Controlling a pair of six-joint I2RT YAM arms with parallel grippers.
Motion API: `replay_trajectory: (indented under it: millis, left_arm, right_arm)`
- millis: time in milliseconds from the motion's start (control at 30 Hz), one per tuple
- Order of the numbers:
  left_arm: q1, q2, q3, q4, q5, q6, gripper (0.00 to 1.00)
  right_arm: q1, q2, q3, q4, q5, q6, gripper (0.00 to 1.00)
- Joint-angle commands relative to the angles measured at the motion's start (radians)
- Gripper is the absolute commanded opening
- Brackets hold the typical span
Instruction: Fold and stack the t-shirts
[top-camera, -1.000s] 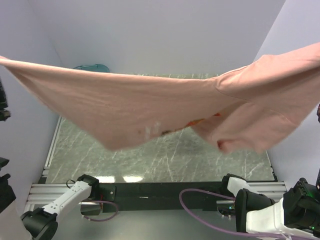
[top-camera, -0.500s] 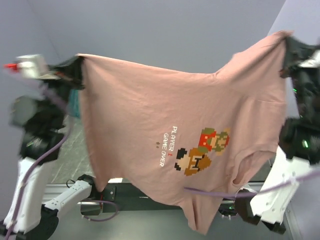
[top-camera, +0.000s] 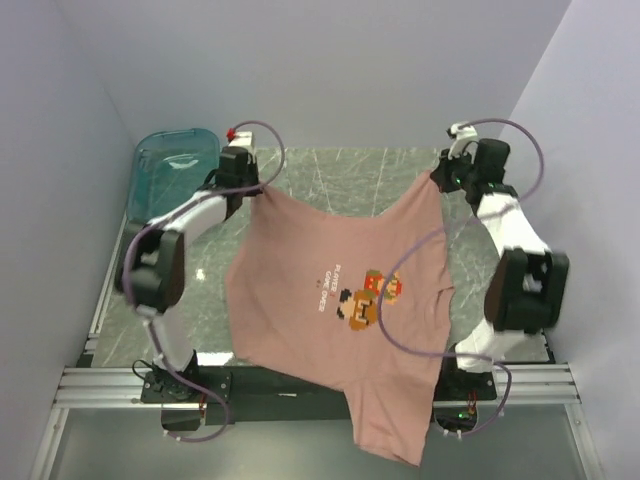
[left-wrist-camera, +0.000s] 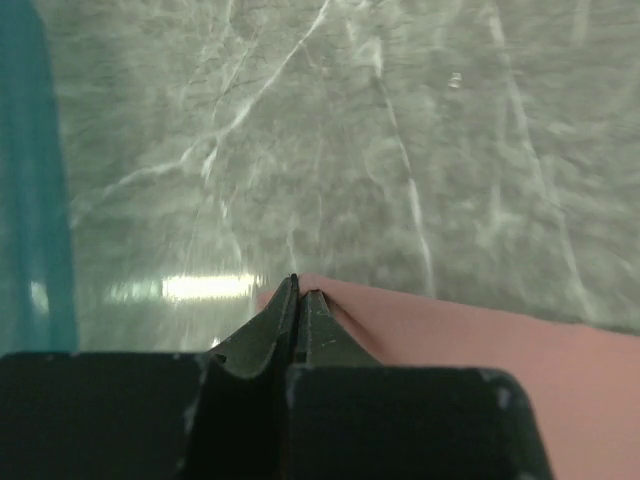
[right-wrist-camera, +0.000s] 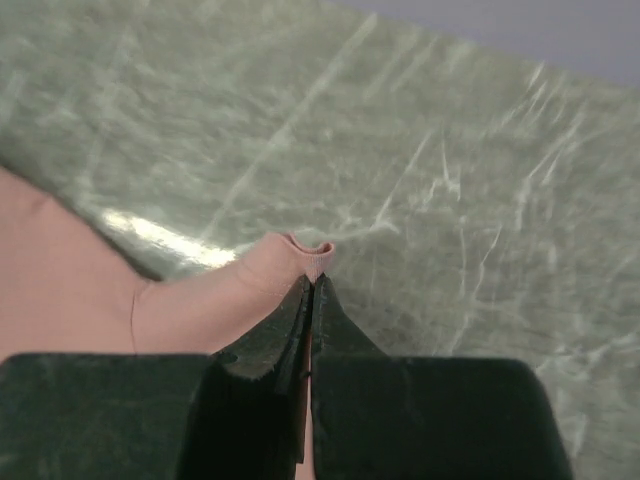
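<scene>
Overhead, the table (top-camera: 340, 175) fills the view, its green marbled top running from the arms' bases to the back wall.

T-shirt (top-camera: 300, 330): dusty pink, print side up, spread from the table's far half to its near edge, with one lobe spilling over that edge past the rail.

Bin (top-camera: 170, 160): translucent teal, at the table's far left corner, apart from the cloth.

Left gripper (top-camera: 250, 184): near the table's far left, jaws pressed fully together on a thin corner of the shirt's edge.

Right gripper (top-camera: 441, 178): near the table's far right, jaws likewise closed tight, pinching a small rolled bit of edge. Which seam this is cannot be told.

Print (top-camera: 368, 300): pixel figures with small white text, over the table's middle.

Handling, as judged: the fabric is light, limp and not fragile. It sags between the two grips and will bunch or slide rather than hold a shape. Holds belong at corners and seams, where the layers double and the pinch bites. The present holds look shallow, so a quick pull could slip the cloth free.
</scene>
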Motion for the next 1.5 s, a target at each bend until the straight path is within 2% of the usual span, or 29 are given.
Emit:
replay_trajectory:
  millis: [0, 33, 133, 200, 400, 533, 1000, 1133, 1200, 1367, 1400, 1467]
  left_arm:
    - [0.036, 0.157, 0.259, -0.006, 0.022, -0.021, 0.00]
    - [0.042, 0.253, 0.311, -0.032, 0.029, -0.021, 0.00]
    - [0.055, 0.414, 0.518, -0.156, 0.029, -0.029, 0.00]
    - [0.059, 0.470, 0.634, -0.212, 0.011, -0.032, 0.00]
    - [0.064, 0.565, 0.797, -0.250, -0.046, -0.020, 0.00]
    - [0.064, 0.522, 0.768, -0.192, -0.038, -0.009, 0.00]
    - [0.076, 0.501, 0.776, -0.190, -0.026, 0.011, 0.00]
    - [0.075, 0.421, 0.735, -0.179, -0.012, 0.011, 0.00]
    - [0.076, 0.349, 0.632, -0.135, -0.006, 0.006, 0.00]
    - [0.076, -0.059, 0.240, 0.026, 0.019, 0.005, 0.00]
    - [0.076, -0.179, 0.198, 0.041, 0.019, 0.003, 0.00]
    - [0.075, -0.306, 0.094, 0.064, 0.045, -0.003, 0.00]
  right_arm:
    - [0.000, 0.176, 0.203, 0.141, 0.078, 0.025, 0.00]
    - [0.001, 0.275, 0.248, 0.123, 0.088, 0.031, 0.00]
    - [0.001, 0.420, 0.400, 0.060, 0.116, 0.046, 0.00]
    - [0.003, 0.458, 0.463, 0.054, 0.147, 0.059, 0.00]
    - [0.001, 0.502, 0.555, 0.048, 0.197, 0.079, 0.00]
    - [0.001, 0.480, 0.555, 0.054, 0.181, 0.085, 0.00]
    - [-0.006, 0.385, 0.541, 0.029, 0.148, 0.106, 0.00]
    - [-0.011, 0.331, 0.535, -0.003, 0.110, 0.120, 0.00]
    - [-0.014, 0.234, 0.482, -0.034, 0.052, 0.114, 0.00]
    - [-0.011, -0.092, 0.298, -0.093, -0.040, 0.070, 0.00]
    - [-0.011, -0.192, 0.291, -0.110, -0.039, 0.059, 0.00]
    - [-0.011, -0.273, 0.349, -0.205, -0.020, 0.044, 0.00]
